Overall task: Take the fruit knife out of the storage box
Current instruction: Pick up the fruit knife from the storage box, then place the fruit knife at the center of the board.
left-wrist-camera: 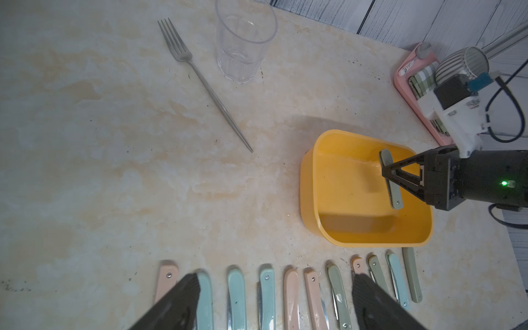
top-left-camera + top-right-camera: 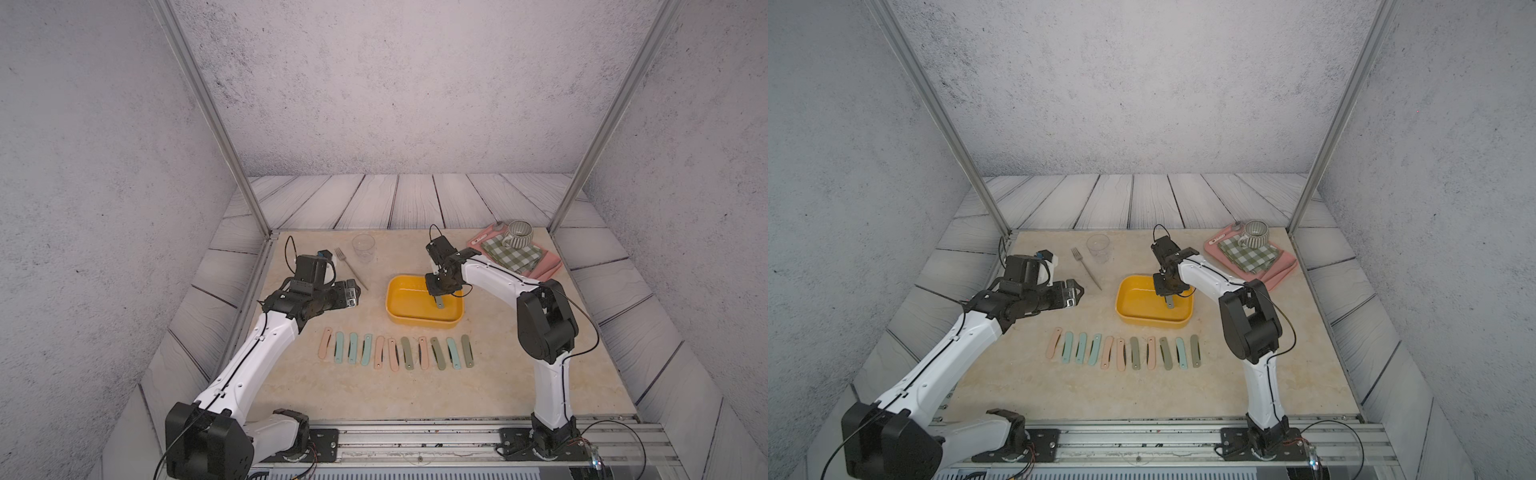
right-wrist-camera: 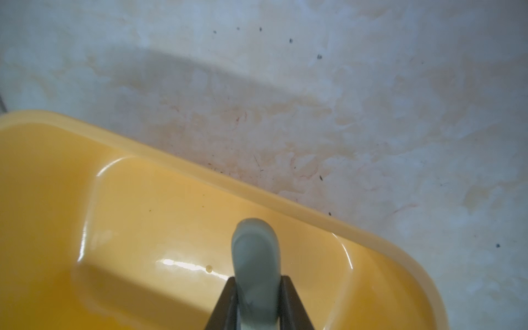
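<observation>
A slim silver fork (image 2: pixel 351 268) is lying on the beige marbled tabletop (image 2: pixel 415 395), its tines pointing toward the back wall. A clear glass tumbler (image 2: pixel 364 247) is standing upright just beside the tines. At the far right corner a pink tray (image 2: pixel 547 267) is carrying a folded green-and-white checked cloth (image 2: pixel 513 254) — a striped mug (image 2: pixel 518 233) is sitting upright on that cloth. Nearer the front, eleven folded pocket knives (image 2: pixel 392 353) are lying side by side in one row — handles in peach, pale teal and olive, each running front to back.
</observation>
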`<state>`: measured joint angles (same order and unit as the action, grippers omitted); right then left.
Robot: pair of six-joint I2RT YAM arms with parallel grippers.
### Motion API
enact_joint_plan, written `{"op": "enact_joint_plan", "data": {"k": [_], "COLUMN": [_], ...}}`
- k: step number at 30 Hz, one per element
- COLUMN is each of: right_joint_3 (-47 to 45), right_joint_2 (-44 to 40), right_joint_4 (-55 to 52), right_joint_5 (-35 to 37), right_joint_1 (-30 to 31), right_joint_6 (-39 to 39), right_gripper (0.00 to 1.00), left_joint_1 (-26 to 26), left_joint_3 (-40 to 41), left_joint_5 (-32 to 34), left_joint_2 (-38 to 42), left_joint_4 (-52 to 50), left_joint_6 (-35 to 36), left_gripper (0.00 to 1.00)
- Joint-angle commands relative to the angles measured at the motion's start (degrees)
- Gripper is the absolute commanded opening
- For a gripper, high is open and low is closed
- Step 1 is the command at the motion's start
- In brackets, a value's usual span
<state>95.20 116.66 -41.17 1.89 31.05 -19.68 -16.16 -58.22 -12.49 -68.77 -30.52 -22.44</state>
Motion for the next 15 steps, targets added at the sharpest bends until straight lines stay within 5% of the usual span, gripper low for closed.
{"op": "enact_joint_plan", "data": {"k": [1,5,15], "right_joint_3": [1.8,2.2,-2.3], "right_joint_2": [-3.4,-5.6,-14.5], "right_joint_4": [-3.0,-4.9,-10.5], "right_joint_5": [0.1,0.4,1.6], "right_joint_1": [-0.1,-0.1,-1.2], "right_joint_6": [0.3,0.5,-0.7], "right_gripper": [0.0,0.0,0.0], "left_joint_1": [-0.2,-0.2,-1.6], "left_joint_3": [-0.3,-0.3,-0.3], "left_joint_5": [-1.0,-1.3,-0.7], "left_joint_2": [-0.6,-0.6,-0.3], "left_joint_4": [-0.4,-0.7,-1.9], "left_joint_6": [1.6,2.3,3.4], "left_gripper": [0.92,0.99,0.99]}}
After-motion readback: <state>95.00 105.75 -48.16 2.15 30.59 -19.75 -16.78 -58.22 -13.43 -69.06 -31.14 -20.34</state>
